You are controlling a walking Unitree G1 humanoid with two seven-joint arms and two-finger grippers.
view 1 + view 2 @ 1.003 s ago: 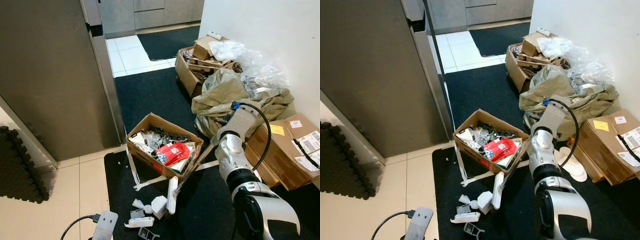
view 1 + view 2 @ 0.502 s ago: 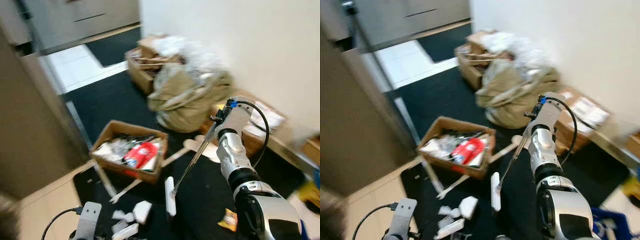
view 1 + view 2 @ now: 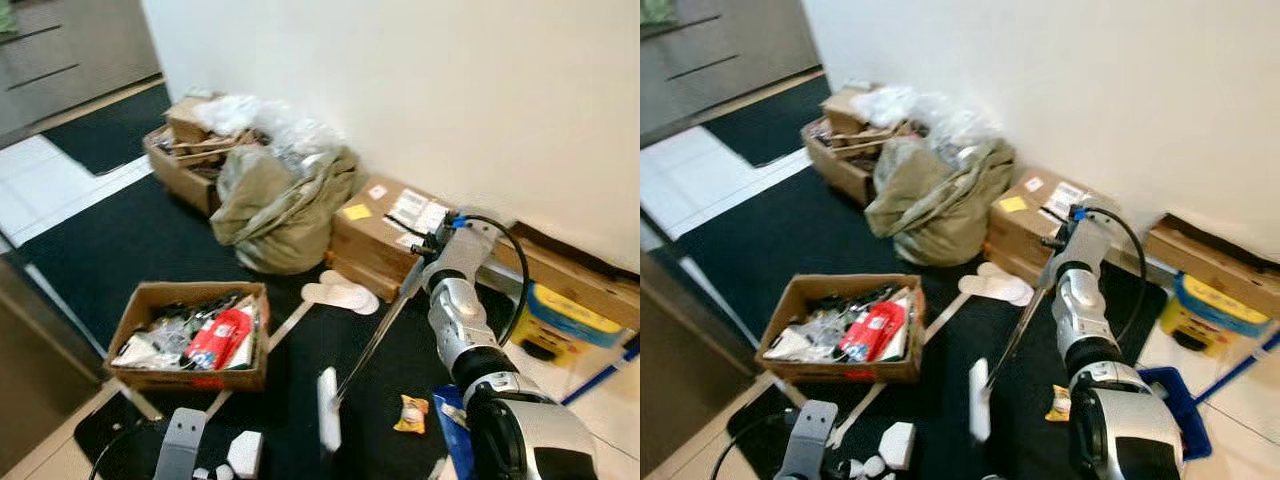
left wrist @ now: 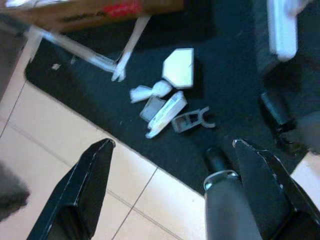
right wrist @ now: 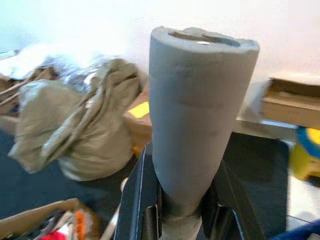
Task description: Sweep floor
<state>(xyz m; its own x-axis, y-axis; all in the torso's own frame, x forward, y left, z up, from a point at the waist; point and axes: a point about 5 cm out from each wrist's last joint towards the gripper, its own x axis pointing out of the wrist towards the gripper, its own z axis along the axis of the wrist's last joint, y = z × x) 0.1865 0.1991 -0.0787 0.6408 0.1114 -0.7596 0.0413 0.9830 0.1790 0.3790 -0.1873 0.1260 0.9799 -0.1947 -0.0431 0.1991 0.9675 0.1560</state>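
Note:
My right gripper [image 5: 182, 205] is shut on the grey foam grip of a broom [image 5: 197, 110]. In the eye views that gripper [image 3: 432, 252] is raised in front of the boxes by the wall. The thin handle [image 3: 375, 335] slants down from it to the white broom head [image 3: 328, 410] on the black mat [image 3: 120, 240]. White litter scraps [image 4: 170, 100] lie on the mat edge beneath my open left gripper [image 4: 173, 144], which hangs low with nothing between its fingers. A yellow wrapper [image 3: 410, 412] lies right of the broom head.
An open cardboard box of junk [image 3: 190, 335] stands left of the broom. An olive bag [image 3: 280, 205], cardboard boxes [image 3: 390, 235] and a yellow container [image 3: 565, 320] line the white wall. White slippers [image 3: 340, 293] lie on the mat. A blue dustpan [image 3: 1165, 400] sits at the right.
The whole picture has swung right, so the grey door has mostly left the view and the wall, boxes and dustpan have come in. My right gripper still holds the broom.

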